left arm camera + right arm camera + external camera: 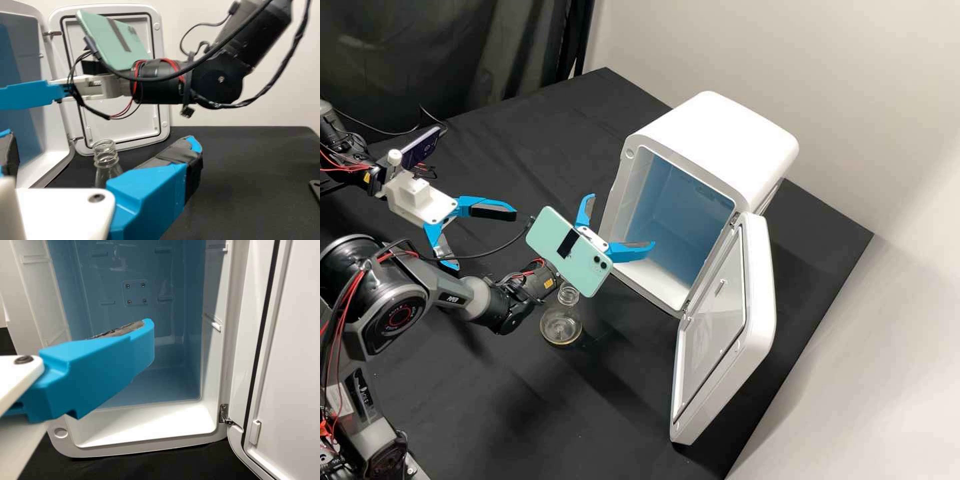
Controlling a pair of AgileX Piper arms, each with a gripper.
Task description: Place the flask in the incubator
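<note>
Flask (561,321) upright on bench (487,413), below and behind R pincer (621,223), ahead of and lower than L pincer (485,241); touched by neither. Both pincers spread wide, nothing btwn fingers. R pincer at mouth of incubator (720,140), door (728,313) hanging open beside it.

Flask: clear glass, conical body, narrow ridged neck. Judged light, rigid, smooth hence slippery, breakable. Best hold prob. at neck, just under lip, w/ moderate squeeze.

Incubator: white hard plastic shell, rounded corners, glossy blue lining. Bench cover: matte black cloth.
</note>
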